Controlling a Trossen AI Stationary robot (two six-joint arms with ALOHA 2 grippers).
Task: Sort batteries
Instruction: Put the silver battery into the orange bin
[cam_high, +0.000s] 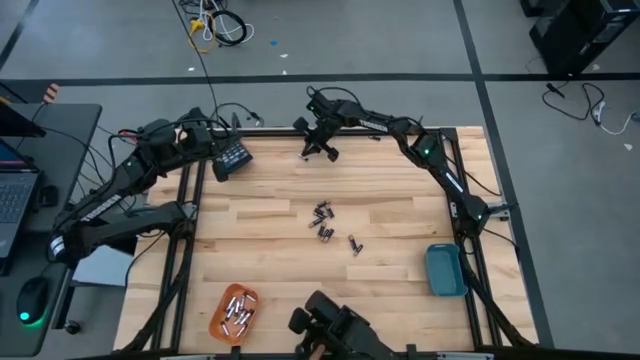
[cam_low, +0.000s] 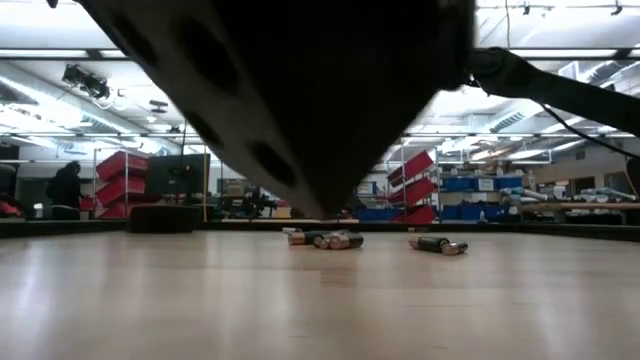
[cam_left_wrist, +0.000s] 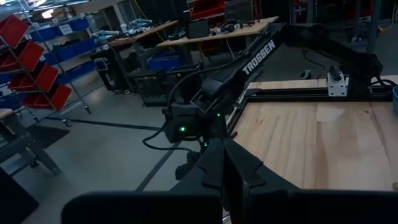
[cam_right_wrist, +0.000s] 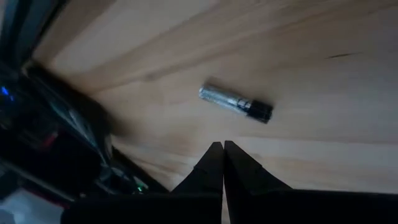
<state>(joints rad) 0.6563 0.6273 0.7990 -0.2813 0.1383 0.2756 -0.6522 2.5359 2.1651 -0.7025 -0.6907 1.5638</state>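
Note:
Several batteries (cam_high: 322, 220) lie loose on the wooden table's middle, with one more pair (cam_high: 354, 245) a little nearer; the low view shows them as a cluster (cam_low: 325, 240) and a pair (cam_low: 438, 244). A single dark-and-silver battery (cam_right_wrist: 235, 102) lies on its side near the far edge. My right gripper (cam_right_wrist: 222, 144) hovers shut just short of that battery, at the far middle of the table (cam_high: 320, 148). My left gripper (cam_left_wrist: 224, 149) is shut and waits at the far left corner (cam_high: 240, 158), touching nothing.
An orange tray (cam_high: 222, 322) holding several batteries stands at the near left. A blue tray (cam_high: 445, 272) stands at the right edge. A dark device (cam_high: 335, 325) sits at the near edge and blocks much of the low view. Bare wood lies around the clusters.

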